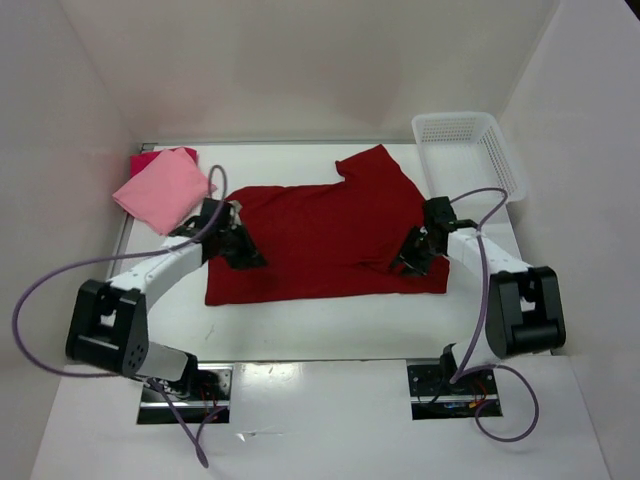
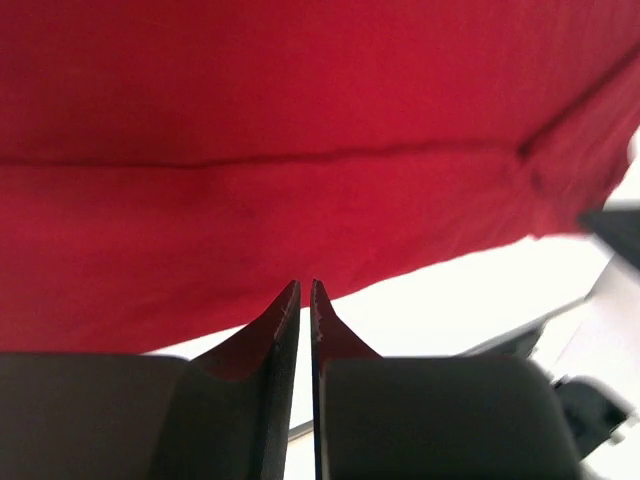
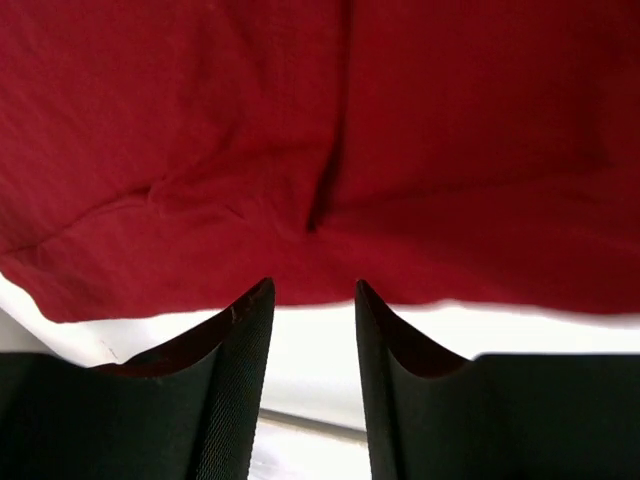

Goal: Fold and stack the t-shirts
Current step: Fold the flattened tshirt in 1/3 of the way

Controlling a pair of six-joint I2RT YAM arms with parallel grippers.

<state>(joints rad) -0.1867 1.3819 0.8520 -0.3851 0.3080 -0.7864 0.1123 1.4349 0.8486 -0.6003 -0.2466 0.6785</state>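
Spread shirt [image 1: 320, 240] centre, folded shirts [image 1: 165, 190] back-left (stacked), basket [image 1: 468, 148] back-right.

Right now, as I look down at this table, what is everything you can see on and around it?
t-shirt: one, dark red, spread flat in the middle of the table
t-shirt: one, light pink, folded, far left corner
t-shirt: one, bright magenta, under the pink one with only an edge showing
basket: one, white lattice, far right corner, nothing seen in it
table: one, white, under everything
cables: two, purple, looping off the arms
arms: two, black and white, left arm and right arm, bases at the near edge
left claw: black, almost closed, at the dark red t-shirt's edge
right claw: black, open, at the dark red t-shirt's edge
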